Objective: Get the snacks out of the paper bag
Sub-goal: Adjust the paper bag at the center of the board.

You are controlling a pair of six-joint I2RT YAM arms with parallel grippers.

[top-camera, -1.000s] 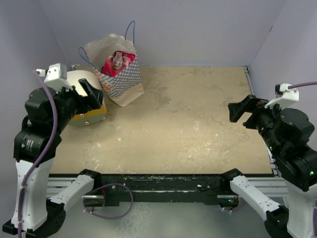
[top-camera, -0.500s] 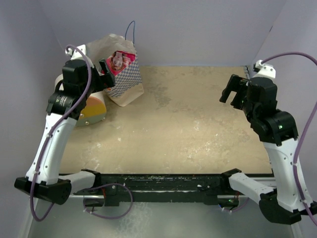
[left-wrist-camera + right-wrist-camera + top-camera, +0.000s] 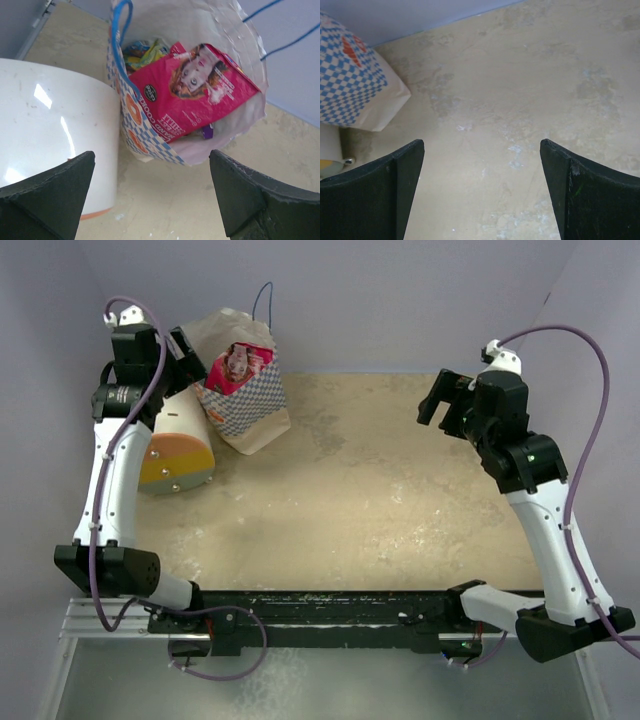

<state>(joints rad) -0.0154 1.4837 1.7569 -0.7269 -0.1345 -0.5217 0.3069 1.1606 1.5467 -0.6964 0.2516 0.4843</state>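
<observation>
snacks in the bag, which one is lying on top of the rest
The pink-red packet with a face printed on it. It lies across the top, while the yellow-green packet and purple packet only peek out past its edges.

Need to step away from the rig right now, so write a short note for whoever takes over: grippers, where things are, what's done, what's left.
Left gripper: open, empty, hanging just left of the paper bag and facing its mouth.
Right gripper: open, empty, over bare table on the right.
Bag: far left corner, mouth open, beside a white cylinder lying on its side.
Snacks: a pink packet sticks out of the bag; a yellow-green one and a purple one show beside it inside.
Done: nothing is out yet.
Left: take every packet out; the pink one looks easiest to start with.
</observation>
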